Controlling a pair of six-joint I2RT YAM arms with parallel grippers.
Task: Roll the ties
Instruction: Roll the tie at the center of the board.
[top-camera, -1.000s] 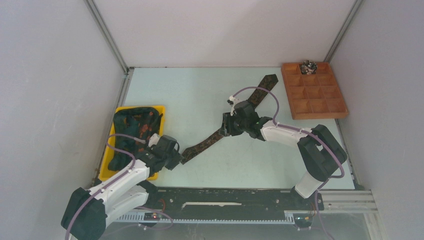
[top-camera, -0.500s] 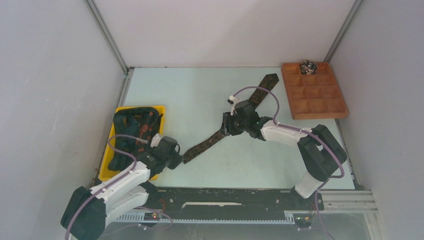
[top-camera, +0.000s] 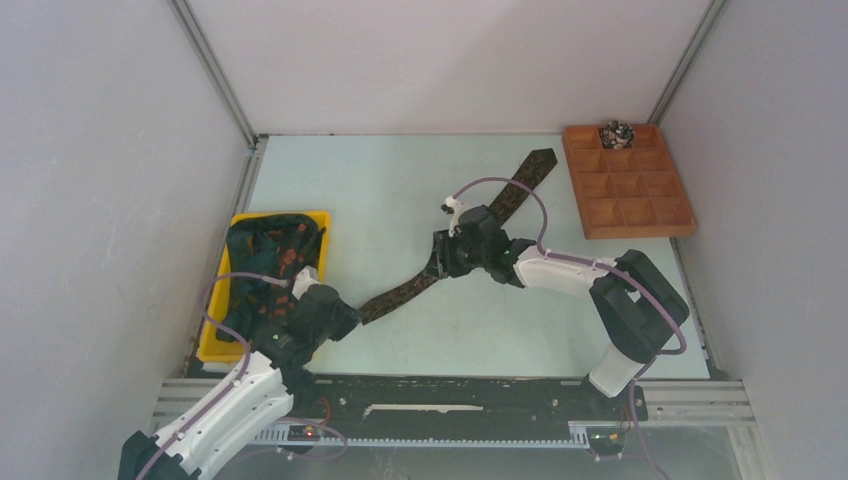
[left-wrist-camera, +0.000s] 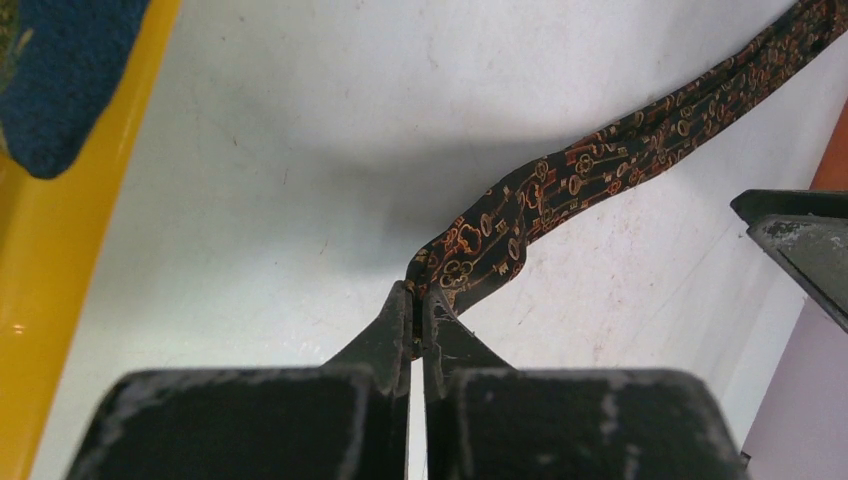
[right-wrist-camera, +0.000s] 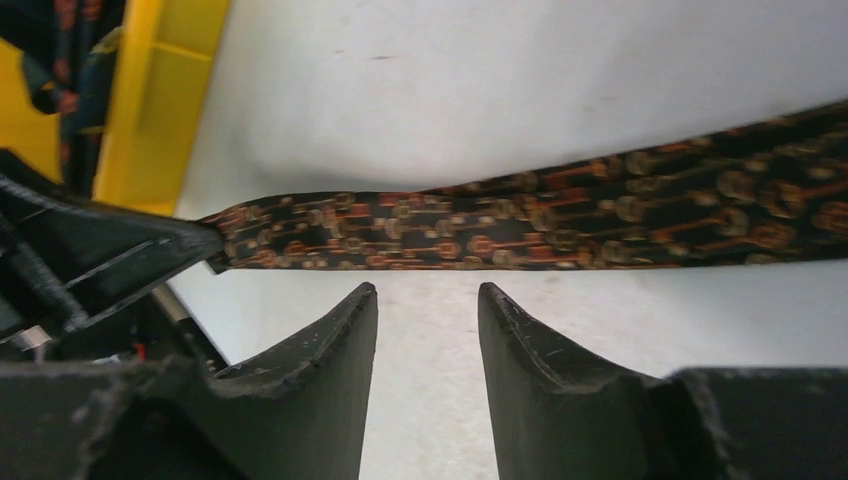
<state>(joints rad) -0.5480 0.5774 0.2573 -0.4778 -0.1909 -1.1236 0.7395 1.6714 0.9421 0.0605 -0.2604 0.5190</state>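
your left gripper (left-wrist-camera: 417, 295) is pinched together on the narrow end of the long dark necktie with an orange-brown key pattern (left-wrist-camera: 600, 165), at the lower middle of the left wrist view. in the top view that end sits lower left of centre, just right of the yellow plastic tray (top-camera: 212, 340). from there the necktie runs diagonally across the pale green table (top-camera: 380, 190) to its wide pointed end at upper right. your right gripper (right-wrist-camera: 428, 292) has its fingers apart, with the fabric strip lying just past the tips. in the top view it hovers over the necktie's middle, and you cannot tell whether it touches. a heap of dark patterned ties (top-camera: 262, 262) fills the yellow tray. a small patterned coil (top-camera: 616, 133) sits in a top-row compartment of the brown wooden divided box (top-camera: 640, 232) at upper right.
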